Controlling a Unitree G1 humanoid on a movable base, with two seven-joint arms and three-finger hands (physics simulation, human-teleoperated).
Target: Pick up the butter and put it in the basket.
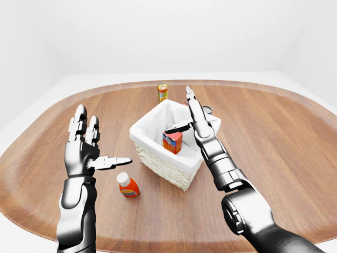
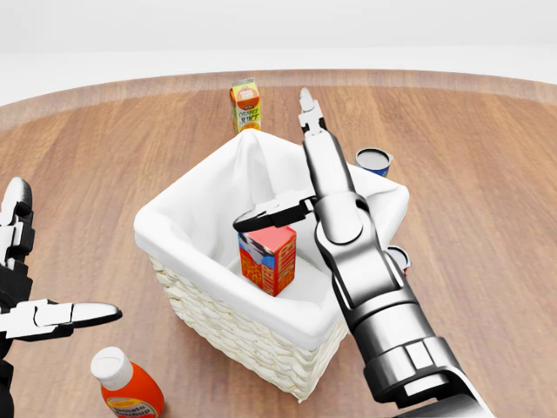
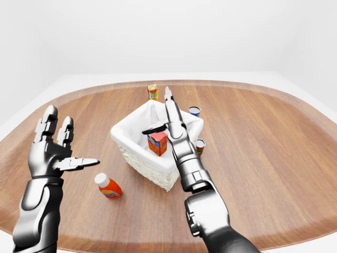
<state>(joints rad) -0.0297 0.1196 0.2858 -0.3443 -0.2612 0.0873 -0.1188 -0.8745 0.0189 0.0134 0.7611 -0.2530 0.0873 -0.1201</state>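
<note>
The butter (image 2: 268, 257), a red and orange box with a blue and white face, stands on the white liner inside the wicker basket (image 2: 228, 338). Nothing touches the box. My right hand (image 2: 280, 165) is open above the basket, its long fingers stretched toward the top of the head view and its thumb pointing left just over the box. My left hand (image 1: 100, 142) is open too, palm spread and empty, held over the wooden table to the left of the basket.
An orange juice carton (image 2: 245, 104) stands beyond the basket. An orange bottle with a white cap (image 2: 129, 387) lies at the lower left. Two cans (image 2: 372, 160) (image 2: 396, 259) sit to the basket's right. The round table's rim (image 2: 487, 83) curves along the top.
</note>
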